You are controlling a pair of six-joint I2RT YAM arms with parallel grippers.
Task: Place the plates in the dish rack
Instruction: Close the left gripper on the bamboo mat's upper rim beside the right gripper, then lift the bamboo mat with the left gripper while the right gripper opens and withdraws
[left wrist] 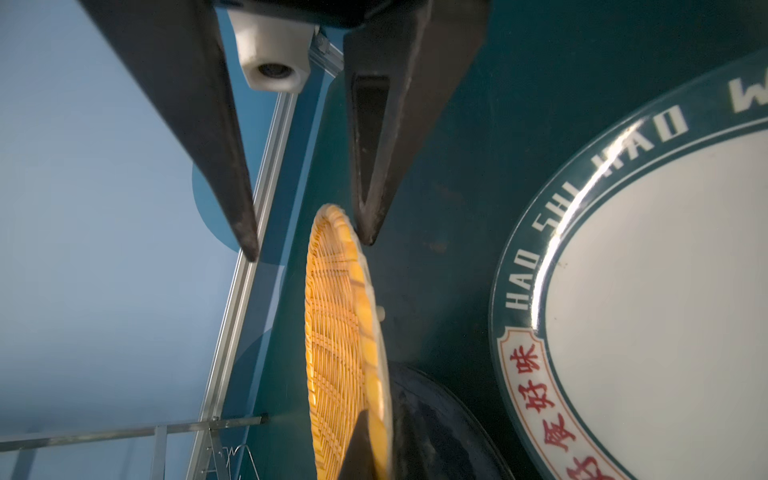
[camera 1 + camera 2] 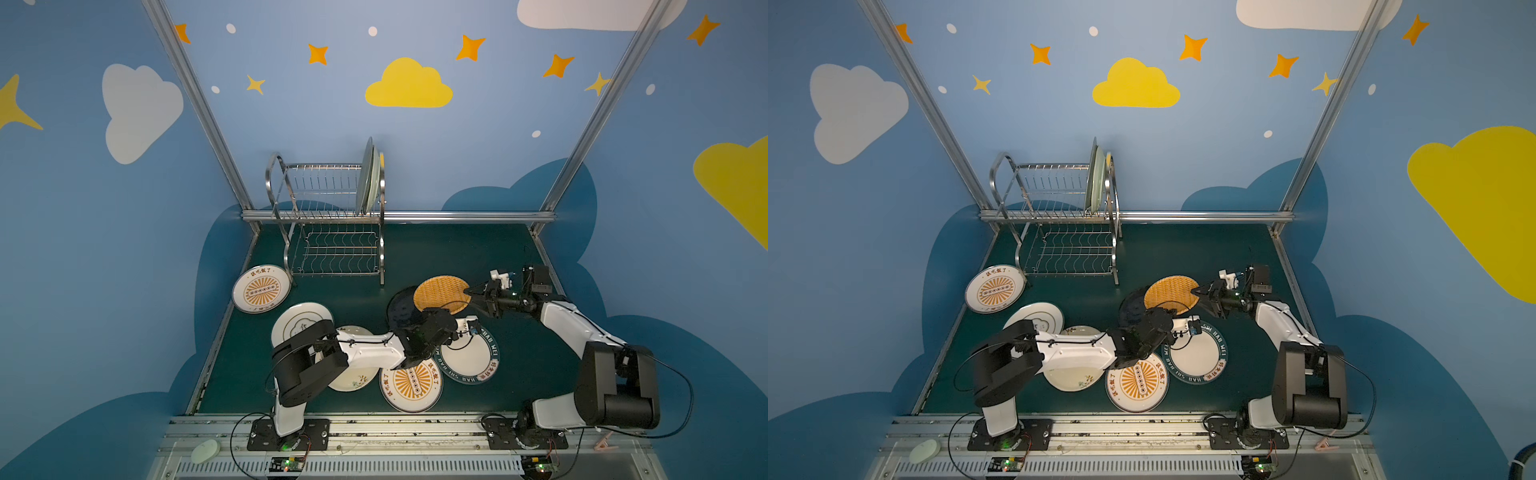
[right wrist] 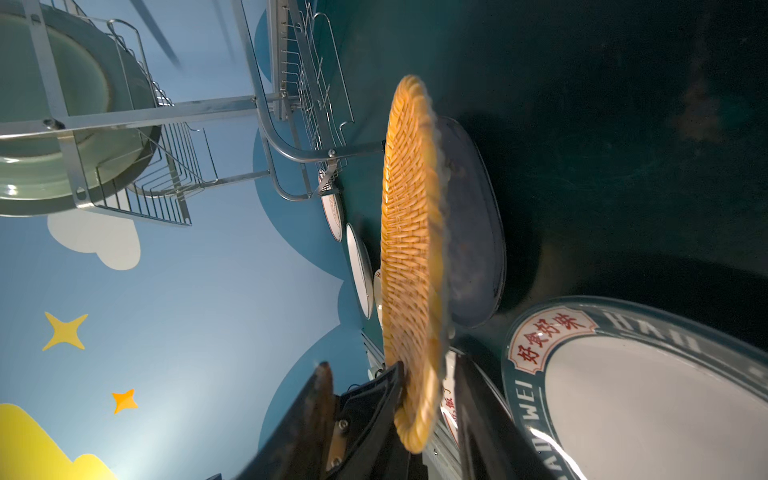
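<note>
In both top views I have the yellow woven plate (image 2: 440, 293) raised over the black plate (image 2: 397, 309), to the right of the dish rack (image 2: 328, 232) and well apart from it. Two pale green plates (image 2: 368, 178) stand in the rack's upper tier, and the teal-rimmed plate (image 2: 469, 357) lies flat on the surface (image 2: 478, 249). My left hand (image 2: 430, 313) is clamped on the yellow plate's near rim. My right hand (image 2: 468, 294) sits at its right rim with jaws spread.

From the left wrist, the right hand's fingers (image 1: 407, 124) stand apart and grip nothing, yet one tip is just beside the rim.

From the right wrist, the plate hangs roughly level, with a gap to the black plate beneath.

My worry is that one pinch at the rim carries the whole plate, so it may sag or slip and drop onto the black plate. Pulling the right hand back carelessly could also clip the rim and start that
</note>
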